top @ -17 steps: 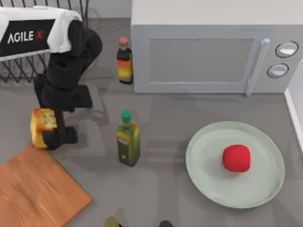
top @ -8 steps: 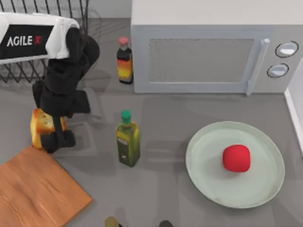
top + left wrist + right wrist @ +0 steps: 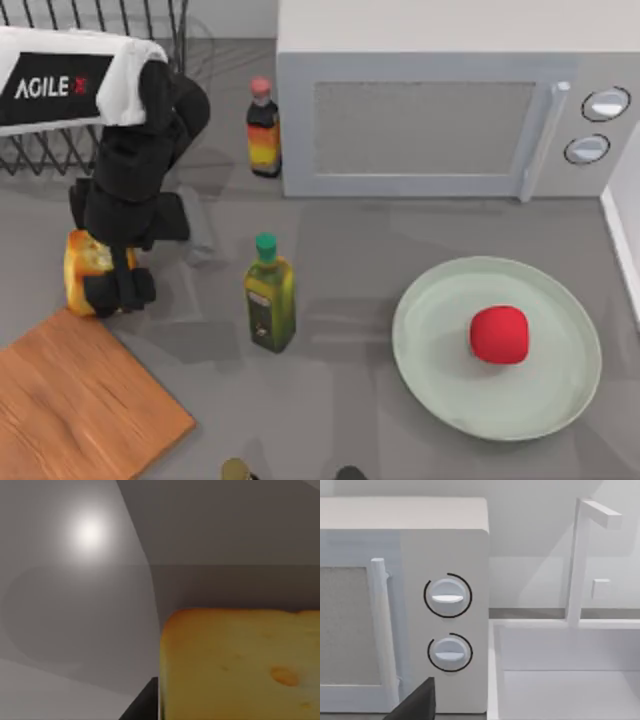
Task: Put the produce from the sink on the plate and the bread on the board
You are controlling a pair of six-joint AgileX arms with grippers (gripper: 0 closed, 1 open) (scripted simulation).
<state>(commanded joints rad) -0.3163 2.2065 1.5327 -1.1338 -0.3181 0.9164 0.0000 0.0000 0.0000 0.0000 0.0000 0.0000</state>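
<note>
The red produce (image 3: 499, 334) lies on the pale green plate (image 3: 440, 390) at the right of the table. At the left, the golden bread (image 3: 83, 262) stands on the grey tabletop just beyond the corner of the wooden board (image 3: 70, 410). My left gripper (image 3: 108, 287) is down over the bread's right side, and its black wrist covers much of the loaf. In the left wrist view the bread (image 3: 240, 665) looms very close. A dark edge of my right gripper (image 3: 415, 705) shows in the right wrist view, facing the microwave and the white sink (image 3: 560, 680).
A green-capped oil bottle (image 3: 270, 300) stands between the bread and the plate. A red-capped sauce bottle (image 3: 263, 128) sits by the microwave (image 3: 430, 110) at the back. A wire rack (image 3: 60, 150) is at the back left, and the sink's edge (image 3: 625, 230) at the right.
My left arm has shifted slightly left and come down over the bread. The bread, the produce and the bottles have stayed where they were.
</note>
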